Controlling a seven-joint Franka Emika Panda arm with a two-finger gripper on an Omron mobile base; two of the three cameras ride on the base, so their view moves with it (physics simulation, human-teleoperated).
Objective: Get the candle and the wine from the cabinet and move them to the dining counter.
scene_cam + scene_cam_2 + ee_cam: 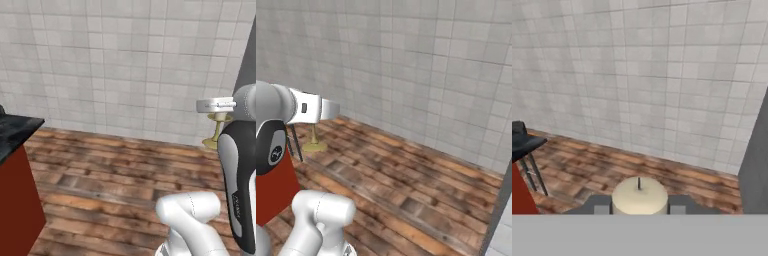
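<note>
Worktop [17,127]: at the far left in the left base view, one corner of a black marble slab with white veins, on a red base.
Stool [523,142]: in the hand view, at the left edge, thin dark legs below the corner of the black worktop; it stands on the wooden floor [115,175].
Wall [125,65]: pale grey tiles; it meets the floor along the back.
Candle [640,196]: in the hand view it is low in the middle, a cream-white stub with a short dark wick, between the two fingertips [601,206]. In the left base view its brass stem and round foot [216,135] hang under the hand, above the floor and touching nothing below. In the right base view the same foot [314,146] shows below the hand, at the left.
Tool [640,209]: partly closed, gripping the candle from both sides; the candle stands upright in it.
Arm [240,165]: white with dark joints, at the right edge in the left base view.
</note>
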